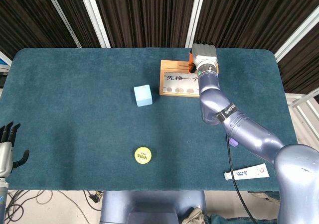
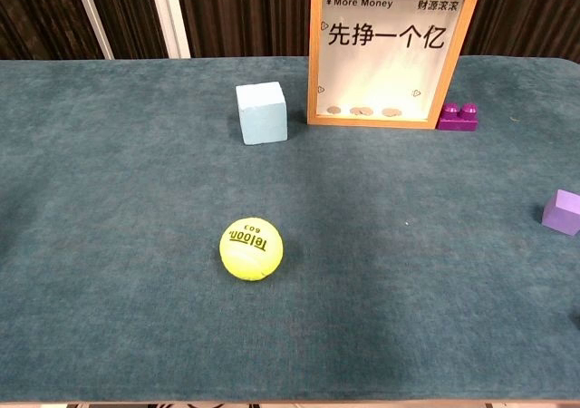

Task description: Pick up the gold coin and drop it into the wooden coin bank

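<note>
1. My right hand (image 1: 204, 52) is above the top edge of the coin bank (image 2: 391, 54), which stands upright at the far side of the tabletop (image 1: 75, 109). From overhead I see the back of the hand, and my thumb beside an orange object, and the front view cuts off at the bank's top. I cannot tell how far my fingers are closed, or whether the gold coin is still between them.
2. I see no loose gold coin on the tabletop. A few coins (image 2: 362, 111) lie at the bottom of the bank behind its clear front; one may be mine, but I cannot say which.
3. If I do hold the coin, the care is in alignment: keep it on edge and parallel to the slot, centre it over the opening, then part my fingers only slightly so it falls straight.
4. I should avoid pressing on the frame; a push from above could tip the bank toward the pale blue block (image 2: 262, 112) or the purple brick (image 2: 458, 117).
5. My left hand (image 1: 7, 149) hangs open off the near left corner, holding nothing.
</note>
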Controlling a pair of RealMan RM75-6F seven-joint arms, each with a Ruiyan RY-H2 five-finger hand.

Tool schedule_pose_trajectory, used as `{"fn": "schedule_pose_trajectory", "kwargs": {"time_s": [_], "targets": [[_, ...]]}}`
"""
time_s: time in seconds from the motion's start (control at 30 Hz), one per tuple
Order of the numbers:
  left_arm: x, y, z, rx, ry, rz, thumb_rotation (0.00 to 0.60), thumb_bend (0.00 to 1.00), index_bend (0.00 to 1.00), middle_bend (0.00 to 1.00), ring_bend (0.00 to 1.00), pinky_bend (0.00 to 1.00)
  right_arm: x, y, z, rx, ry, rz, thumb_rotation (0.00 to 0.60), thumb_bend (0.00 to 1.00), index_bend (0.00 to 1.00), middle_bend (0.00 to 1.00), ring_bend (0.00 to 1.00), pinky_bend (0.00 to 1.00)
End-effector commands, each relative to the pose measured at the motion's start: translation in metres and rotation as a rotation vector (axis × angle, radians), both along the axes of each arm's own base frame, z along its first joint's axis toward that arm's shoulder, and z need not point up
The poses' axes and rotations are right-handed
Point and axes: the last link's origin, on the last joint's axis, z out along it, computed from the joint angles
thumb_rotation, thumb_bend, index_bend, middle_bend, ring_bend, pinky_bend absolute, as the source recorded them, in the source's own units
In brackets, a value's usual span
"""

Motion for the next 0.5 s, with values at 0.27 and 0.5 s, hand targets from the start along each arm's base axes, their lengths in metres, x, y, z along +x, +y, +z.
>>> {"fn": "schedule_pose_trajectory", "kwargs": {"time_s": [0.27, 0.5], "targets": [[0.0000, 0.0002, 0.0002, 0.001, 0.001, 0.002, 0.600, 0.34, 0.11, 0.00, 0.00, 0.00, -0.0009, -0.0025, 0.0008, -0.013, -0.004, 0.004, 0.600, 0.50, 0.63, 0.04, 0.00, 0.00], [-0.0002, 0.0003, 0.0003, -0.001, 0.004, 0.004, 0.600, 0.34, 0.11, 0.00, 0.00, 0.00, -0.0010, -0.0017, 0.0004, -0.005, -0.004, 0.000, 0.600, 0.50, 0.61, 0.04, 0.00, 0.00]]}}
